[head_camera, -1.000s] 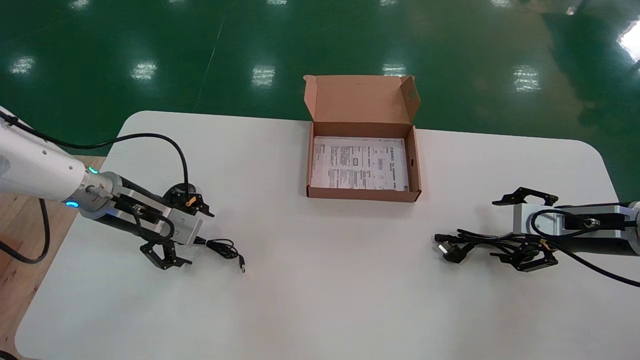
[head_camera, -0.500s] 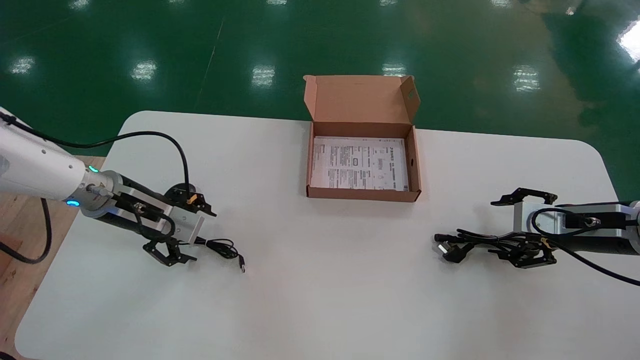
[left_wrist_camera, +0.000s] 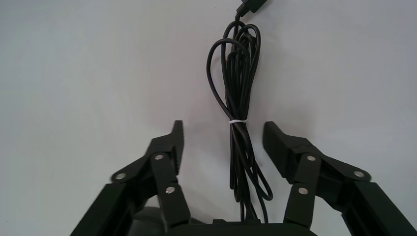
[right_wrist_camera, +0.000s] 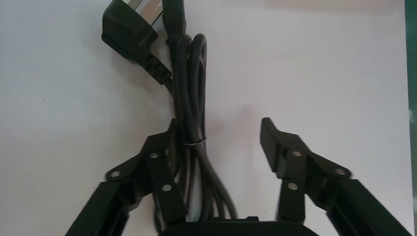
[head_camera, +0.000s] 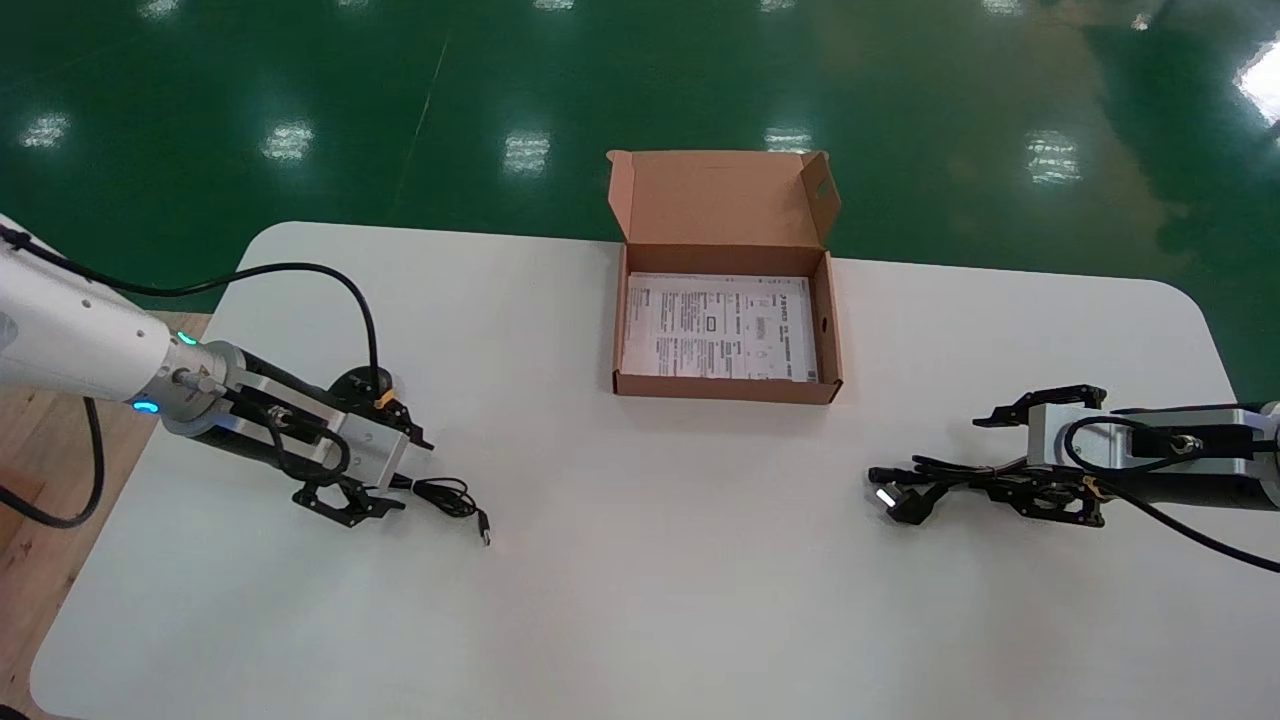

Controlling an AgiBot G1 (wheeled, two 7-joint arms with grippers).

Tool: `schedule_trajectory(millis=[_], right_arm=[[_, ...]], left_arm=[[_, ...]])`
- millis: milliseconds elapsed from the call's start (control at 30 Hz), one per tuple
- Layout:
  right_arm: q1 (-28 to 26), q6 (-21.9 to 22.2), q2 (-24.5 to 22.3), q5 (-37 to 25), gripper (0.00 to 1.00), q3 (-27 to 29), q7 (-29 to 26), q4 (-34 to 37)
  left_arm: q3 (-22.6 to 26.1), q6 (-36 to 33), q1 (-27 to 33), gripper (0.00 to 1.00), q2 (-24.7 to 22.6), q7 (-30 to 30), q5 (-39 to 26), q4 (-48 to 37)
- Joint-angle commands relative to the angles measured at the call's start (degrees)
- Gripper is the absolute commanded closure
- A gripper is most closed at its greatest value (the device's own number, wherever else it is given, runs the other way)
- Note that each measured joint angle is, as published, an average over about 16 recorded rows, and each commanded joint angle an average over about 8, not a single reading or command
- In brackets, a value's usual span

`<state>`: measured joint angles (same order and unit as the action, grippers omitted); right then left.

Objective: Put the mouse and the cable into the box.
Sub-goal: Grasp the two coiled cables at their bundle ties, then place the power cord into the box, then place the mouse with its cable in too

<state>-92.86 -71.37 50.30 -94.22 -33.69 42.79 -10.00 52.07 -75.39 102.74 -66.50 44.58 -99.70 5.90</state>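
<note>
Grasping stage, as judged: left hand (left_wrist_camera: 223, 132), fingers apart, straddles the tied lead (left_wrist_camera: 239, 98) of the mouse (head_camera: 352, 383) on the worktop (head_camera: 640, 580); right hand (right_wrist_camera: 219, 130), likewise apart, straddles the cable (right_wrist_camera: 189, 98); next calls for closing, then carrying to the box (head_camera: 725, 388).

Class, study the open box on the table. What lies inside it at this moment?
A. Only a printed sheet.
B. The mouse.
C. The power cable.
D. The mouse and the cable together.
A: the box holds only a printed sheet; the mouse lies on the table by the open left gripper, and the cable by the open right gripper.
</note>
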Motion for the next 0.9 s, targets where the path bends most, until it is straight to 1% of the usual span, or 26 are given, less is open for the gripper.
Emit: schedule_trajectory(millis=[33,667,800,900], right_arm=[[0.0,0.0,0.0,0.0,1.0,0.0,0.0,-0.1],[0.0,-0.1,-0.1,0.1,1.0,0.1,-0.1,-0.4],[-1.4,0.4,-0.2,0.3,1.0,0.3,0.0,-1.5],[-3.8,1.7,0.2,0.8,1.0,0.9,-0.3,-3.1]], left_arm=[[0.0,0.0,0.0,1.0,0.0,0.0,0.0,0.1],[-0.2,-0.1,0.3,1.0,0.2,-0.2,0.4,0.3],[-1.4,0.0,2.8,1.0,1.4,-0.7,1.8,0.6],[-2.8,0.2,6.6,1.0,2.9,-1.1,3.6,1.5]])
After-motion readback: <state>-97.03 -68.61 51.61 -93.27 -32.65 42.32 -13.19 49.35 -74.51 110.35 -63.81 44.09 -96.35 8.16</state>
